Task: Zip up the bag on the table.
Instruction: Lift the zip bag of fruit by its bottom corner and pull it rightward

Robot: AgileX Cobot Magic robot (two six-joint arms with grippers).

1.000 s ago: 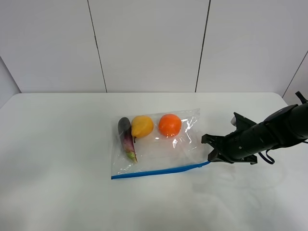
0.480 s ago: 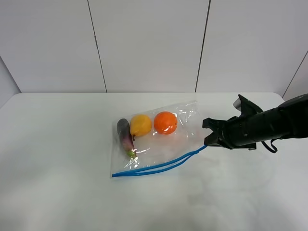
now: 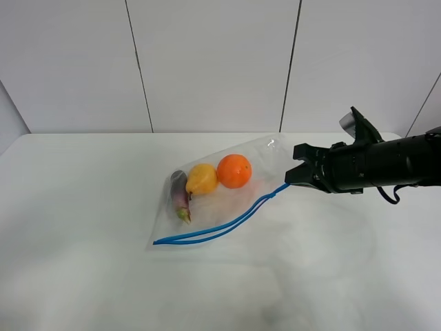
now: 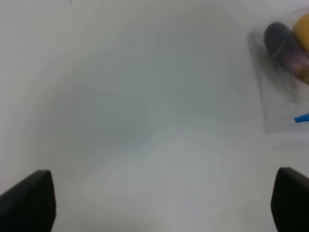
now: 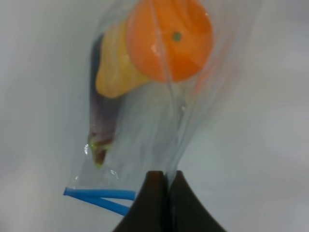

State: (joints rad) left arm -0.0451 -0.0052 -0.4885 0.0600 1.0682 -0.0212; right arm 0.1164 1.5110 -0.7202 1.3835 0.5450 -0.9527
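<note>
On the table (image 3: pixel 83 207), the bag (image 3: pixel 231 196) lies with zipper edge (image 3: pixel 222 227) diagonal.

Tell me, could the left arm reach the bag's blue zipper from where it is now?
Probably yes. The left gripper hangs open over bare table, with a corner of the bag and its zipper end in view and nothing between. The right gripper pinches the zipper's right end.

Clear crinkly plastic bag (image 3: pixel 231 200) on smooth matt white bench (image 3: pixel 83 221).
Film glossy with glints; zipper strip (image 5: pixel 99 194) blue plastic; orange (image 3: pixel 234 171) shiny, eggplant (image 3: pixel 180 196) duller.
</note>
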